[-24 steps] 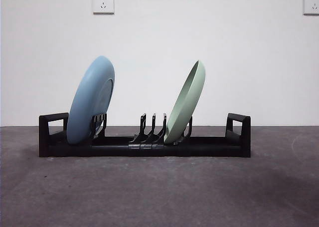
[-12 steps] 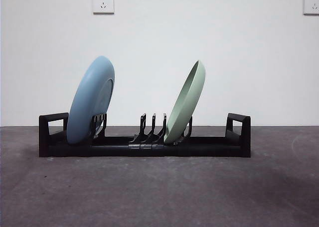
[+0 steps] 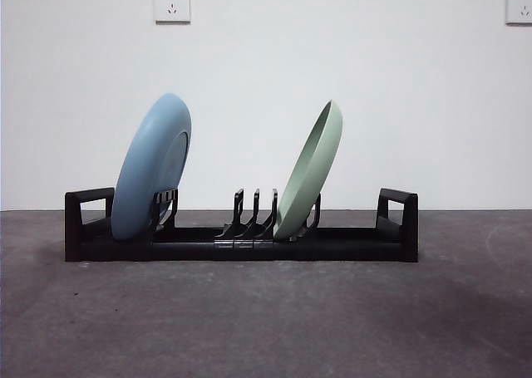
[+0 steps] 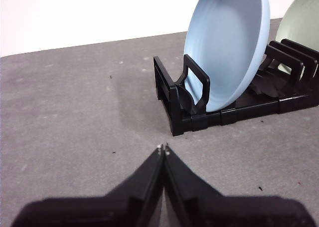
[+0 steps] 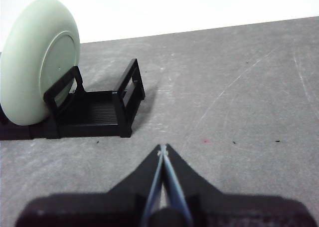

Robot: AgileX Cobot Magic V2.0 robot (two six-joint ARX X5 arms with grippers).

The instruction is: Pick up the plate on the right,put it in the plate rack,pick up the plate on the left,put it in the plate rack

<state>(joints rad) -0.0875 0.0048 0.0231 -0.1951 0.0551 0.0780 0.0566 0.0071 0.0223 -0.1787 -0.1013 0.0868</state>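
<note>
The plate rack [image 3: 241, 233] is sitting on the grey counter [image 3: 266, 320], and both plates are standing in it, each tilted the same way. The blue plate [image 3: 151, 167] is leaning among the prongs just inside one boxy looped end of the rack, clear of that end's loop in the left wrist view. The green plate [image 3: 309, 171] is standing past the middle prongs of the rack, toward the other looped end, with an open stretch of rack between it and that end. Three bare prongs are rising between the two plates.

The left end effector [image 4: 162, 148] is hovering over bare counter near the rack's blue-plate end, clenched on nothing. The right end effector [image 5: 163, 148] is hovering over bare counter near the rack's green-plate end, likewise clenched and empty-handed.
</note>
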